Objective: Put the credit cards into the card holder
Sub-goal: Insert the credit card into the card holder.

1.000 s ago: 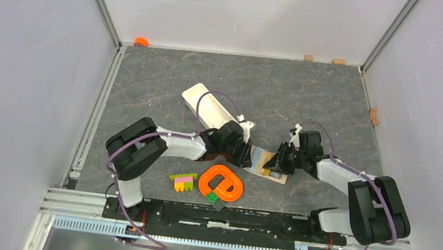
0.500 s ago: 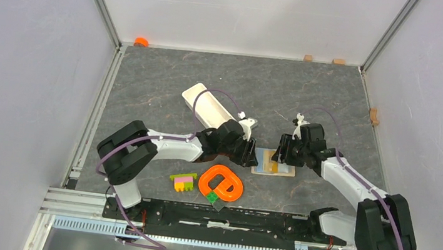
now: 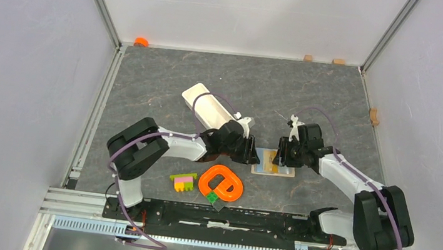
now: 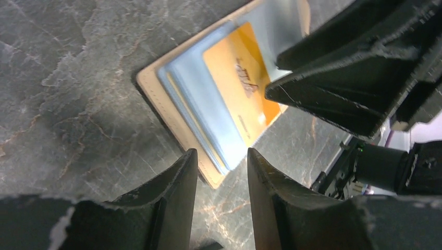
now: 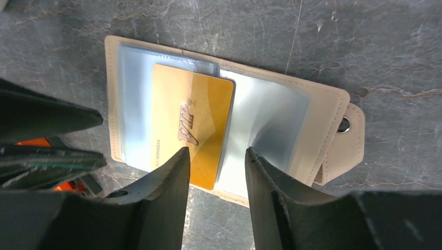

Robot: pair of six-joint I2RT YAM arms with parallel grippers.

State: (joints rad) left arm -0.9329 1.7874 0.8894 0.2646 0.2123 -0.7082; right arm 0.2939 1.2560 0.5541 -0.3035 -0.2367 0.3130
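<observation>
Observation: a second ago the wallet (image 5: 318,140) was skewed between the two grippers. It is now laid open, flat and square on the table (image 3: 167,81), and has been let go.

Left gripper (image 4: 221,156): jaws apart, nothing between them, hovering just off one end of the wallet.

Right gripper (image 5: 216,153): jaws likewise apart and empty, hovering over the wallet's near edge.

Gold card (image 5: 193,130): lies on the wallet's inner sleeves. Its far end lies bare over the pale sleeve, so it is not seen to be in a slot. Its near end reaches almost to the wallet's edge and is uncovered.

Blue card: cannot be told apart from the pale sleeves under the gold card, so its place is not confirmed.

Inference: the release is taken as the end of one insertion attempt. The gold card is judged not fully seated, and a further push into a slot is probably needed.
</observation>
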